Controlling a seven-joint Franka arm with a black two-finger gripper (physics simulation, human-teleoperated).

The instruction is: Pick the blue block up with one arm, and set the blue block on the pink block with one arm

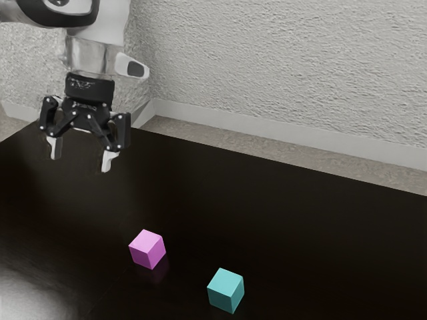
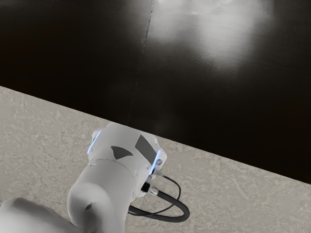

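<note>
A blue-green block [image 1: 225,289] rests on the dark table [image 1: 280,220] near its front edge. To its left, about a block's width away, sits the pink block [image 1: 147,248]. My gripper [image 1: 81,153] hangs high over the table's far left part, well above and to the left of both blocks. Its fingers stand open with nothing between them. In the wrist view I see the dark table [image 2: 209,73] and the arm's own white base [image 2: 121,179].
A rough white wall [image 1: 280,60] and a strip of grey floor [image 1: 300,157] run behind the table's far edge. In the wrist view the grey floor [image 2: 43,141] lies beside the table's edge, with a black cable [image 2: 167,208] at the arm's base.
</note>
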